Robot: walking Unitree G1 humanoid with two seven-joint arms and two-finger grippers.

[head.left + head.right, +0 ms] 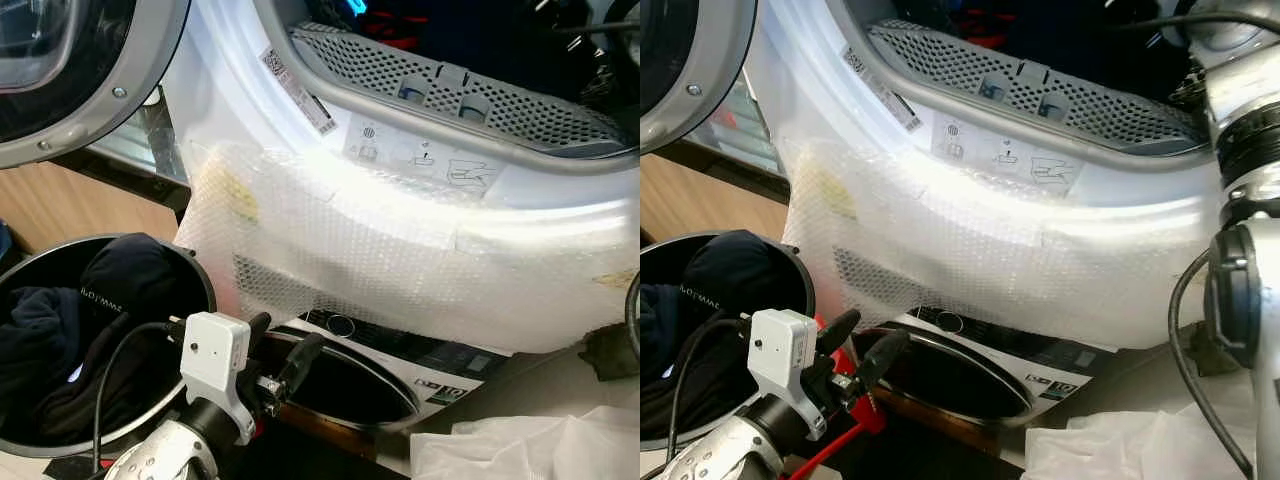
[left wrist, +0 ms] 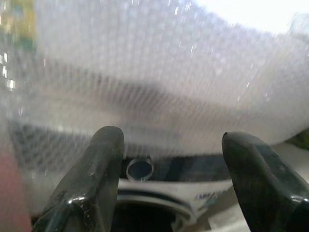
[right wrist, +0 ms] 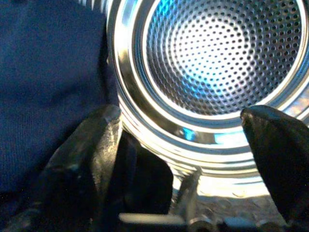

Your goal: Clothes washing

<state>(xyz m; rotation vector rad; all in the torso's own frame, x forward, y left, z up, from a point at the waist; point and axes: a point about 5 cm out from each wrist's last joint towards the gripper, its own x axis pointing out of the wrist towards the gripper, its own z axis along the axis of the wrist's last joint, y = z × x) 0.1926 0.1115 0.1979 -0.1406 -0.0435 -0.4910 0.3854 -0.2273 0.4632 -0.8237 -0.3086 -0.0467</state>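
Observation:
Dark clothes lie piled in a round black basket at the lower left. Just right of the basket, my left gripper hangs open and holds nothing, facing the bubble-wrapped front of the washing machine. My right arm reaches up into the machine's open drum. In the right wrist view my right gripper is open inside the drum, facing the perforated steel back wall. A dark blue cloth lies beside one finger, not gripped.
The machine's round door stands open at the upper left. Below the bubble wrap lies a second machine with a dark round door. Crumpled white plastic lies at the lower right. A wooden surface is behind the basket.

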